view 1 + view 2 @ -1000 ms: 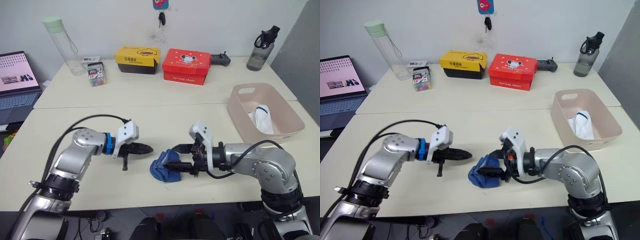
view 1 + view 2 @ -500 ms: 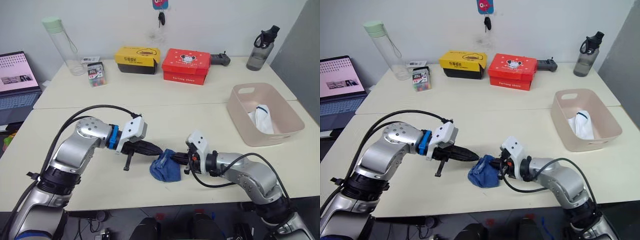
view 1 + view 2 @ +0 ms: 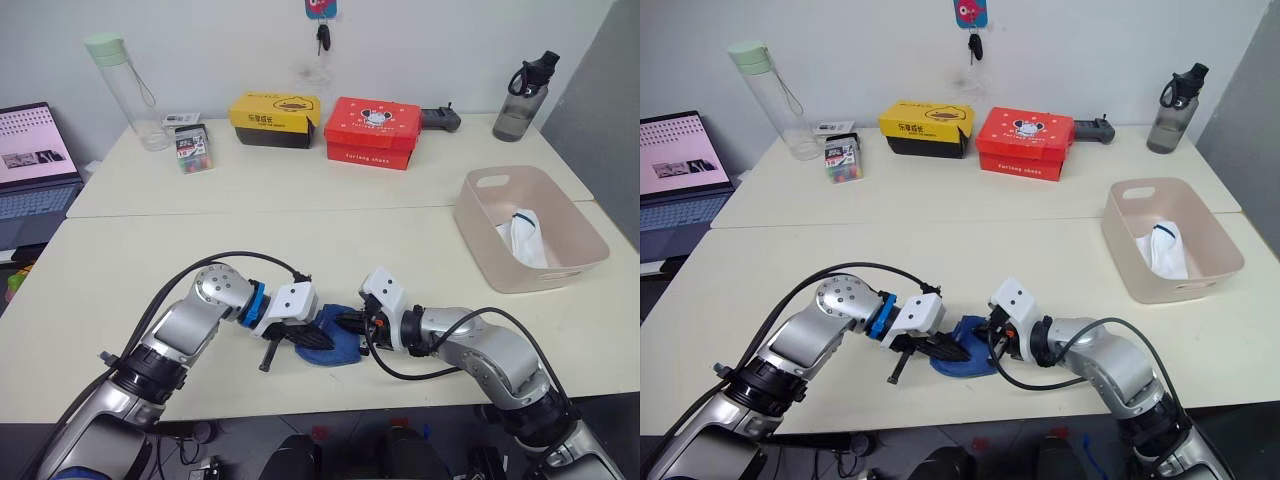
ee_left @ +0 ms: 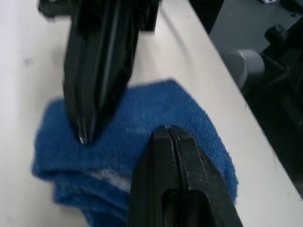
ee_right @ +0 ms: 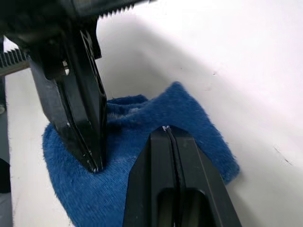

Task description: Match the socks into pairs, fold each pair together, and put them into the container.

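The medium blue socks [image 3: 328, 341] lie as one folded bundle at lower centre of the left eye view, on the near part of the table [image 3: 150, 270], directly between the two grippers; the left gripper [image 3: 303, 338] comes at the bundle from the left and the right gripper [image 3: 345, 322] from the right, both tips resting on top of the fabric. In each wrist view the arm's own fingers are pressed together with no gap and no cloth between them, so both are closed and pushing down, not pinching. The container [image 3: 575, 230] sits at right of the frame, well apart from the bundle, with a white sock [image 3: 525, 238] already inside. The bundle's longer side seems to run left-right, along the line of the fingers; the right arm is on the container's side, so it looks the likelier one to carry the pair over.
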